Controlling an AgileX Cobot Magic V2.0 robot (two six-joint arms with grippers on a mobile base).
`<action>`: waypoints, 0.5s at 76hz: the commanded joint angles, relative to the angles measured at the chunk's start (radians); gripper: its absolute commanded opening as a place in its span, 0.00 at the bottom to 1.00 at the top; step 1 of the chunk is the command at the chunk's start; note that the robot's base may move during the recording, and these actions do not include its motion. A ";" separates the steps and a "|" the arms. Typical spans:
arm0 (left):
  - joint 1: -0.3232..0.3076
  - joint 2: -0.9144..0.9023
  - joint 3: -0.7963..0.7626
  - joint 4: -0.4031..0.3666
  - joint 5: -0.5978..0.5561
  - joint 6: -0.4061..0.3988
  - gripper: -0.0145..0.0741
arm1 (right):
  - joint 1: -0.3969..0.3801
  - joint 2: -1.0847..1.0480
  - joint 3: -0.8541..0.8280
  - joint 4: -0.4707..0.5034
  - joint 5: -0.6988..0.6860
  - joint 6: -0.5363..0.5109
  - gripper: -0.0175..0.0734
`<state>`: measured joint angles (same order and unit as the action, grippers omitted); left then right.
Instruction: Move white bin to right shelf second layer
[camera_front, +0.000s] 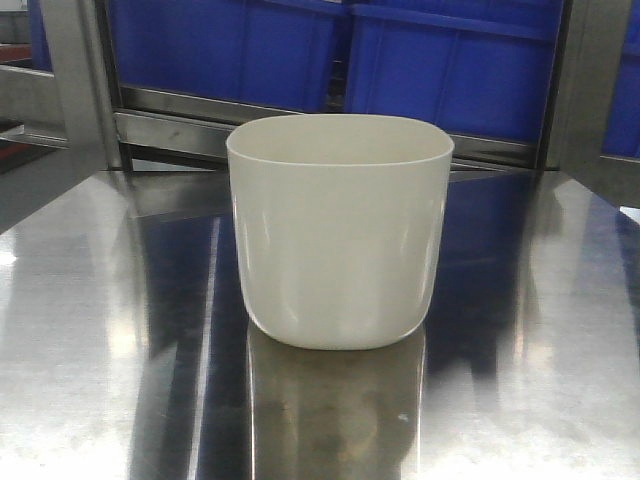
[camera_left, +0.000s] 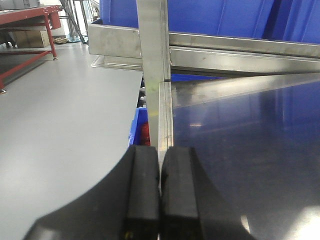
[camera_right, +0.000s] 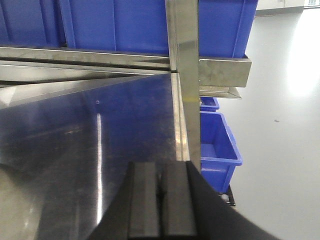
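Presently, white bin (camera_front: 340, 235) is set upright on table (camera_front: 90, 380) awaiting pickup; left end effector (camera_left: 160, 192) and right end effector (camera_right: 161, 200) are pressed together, empty.

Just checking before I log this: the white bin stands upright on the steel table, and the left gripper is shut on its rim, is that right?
Not quite: the left wrist view shows the left gripper shut on nothing, at the edge of the steel table. The white bin does stand upright on it.
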<state>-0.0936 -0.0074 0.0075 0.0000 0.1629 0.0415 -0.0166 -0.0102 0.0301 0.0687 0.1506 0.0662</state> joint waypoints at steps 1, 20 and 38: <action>-0.005 -0.014 0.037 0.000 -0.085 -0.003 0.26 | -0.008 -0.020 -0.017 -0.024 -0.104 -0.011 0.25; -0.005 -0.014 0.037 0.000 -0.085 -0.003 0.26 | -0.008 -0.020 -0.017 -0.024 -0.123 -0.011 0.25; -0.005 -0.014 0.037 0.000 -0.085 -0.003 0.26 | -0.008 -0.020 -0.017 -0.031 -0.156 -0.012 0.25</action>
<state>-0.0936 -0.0074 0.0075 0.0000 0.1629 0.0415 -0.0166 -0.0102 0.0301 0.0480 0.1160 0.0645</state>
